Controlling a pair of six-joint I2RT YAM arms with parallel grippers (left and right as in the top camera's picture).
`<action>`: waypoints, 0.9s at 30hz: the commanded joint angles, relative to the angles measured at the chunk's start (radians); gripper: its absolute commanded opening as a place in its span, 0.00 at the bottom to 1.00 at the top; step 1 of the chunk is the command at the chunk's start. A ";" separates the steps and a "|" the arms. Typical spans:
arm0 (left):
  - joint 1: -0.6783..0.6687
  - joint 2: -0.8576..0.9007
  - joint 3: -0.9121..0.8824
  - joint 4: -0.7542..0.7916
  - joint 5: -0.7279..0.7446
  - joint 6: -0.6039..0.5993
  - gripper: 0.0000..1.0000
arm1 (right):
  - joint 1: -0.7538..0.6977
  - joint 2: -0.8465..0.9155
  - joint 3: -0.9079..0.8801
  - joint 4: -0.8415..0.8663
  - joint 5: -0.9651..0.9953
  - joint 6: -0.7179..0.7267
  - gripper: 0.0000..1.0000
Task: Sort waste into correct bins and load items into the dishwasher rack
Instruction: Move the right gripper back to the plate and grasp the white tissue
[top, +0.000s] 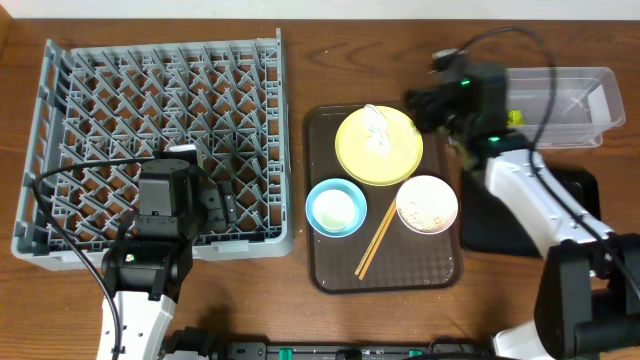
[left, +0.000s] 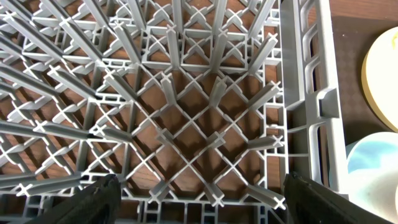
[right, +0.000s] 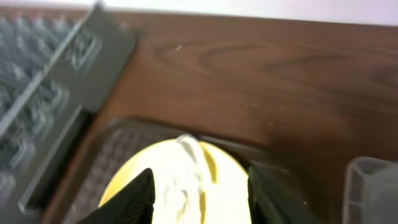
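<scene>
So the crumpled white scrap (top: 377, 130) is sitting on the round yellow plate (top: 378, 146), which is at the far end of the brown serving tray (top: 338, 262). The tray has a bumpy textured floor and rounded corners. The right wrist view is pretty blurry, but the right gripper (right: 198, 186) is clearly spread open over the plate, with one dark finger on each side of the scrap and nothing pinched.

On the near half of the tray:
- The white bowl (top: 427, 203) is on the right, glossy, with white rice leftovers (top: 424, 212) stuck inside.
- The light blue bowl (top: 335, 207) is on the left, smooth and round.
- The wooden chopsticks (top: 375, 240) lie diagonally between the bowls, thin and pale.

Right of the tray and toward the far edge is the clear tub (top: 585, 100), rectangular see-through plastic. A bit of green-yellow snack wrapper (top: 514, 118) shows at its left end, partly hidden by the arm. The shallow black tray (top: 585, 190) is just right of the brown tray, matte, with the right arm crossing over it.

Left of the tray is the big square grey rack (top: 100, 90), all crisscross pegs and slotted walls. The left gripper (left: 200, 183) hovers over the rack's near right corner, fingers wide apart and holding nothing. Everything's on a dark wood-grain table (top: 300, 60).
</scene>
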 joint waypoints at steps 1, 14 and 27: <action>0.005 0.002 0.014 0.000 -0.005 -0.005 0.86 | 0.066 0.038 0.009 -0.006 0.119 -0.093 0.55; 0.005 0.002 0.014 0.000 -0.005 -0.005 0.86 | 0.174 0.243 0.009 0.082 0.282 -0.027 0.61; 0.005 0.002 0.014 0.000 -0.005 -0.005 0.86 | 0.174 0.304 0.010 0.090 0.267 0.040 0.11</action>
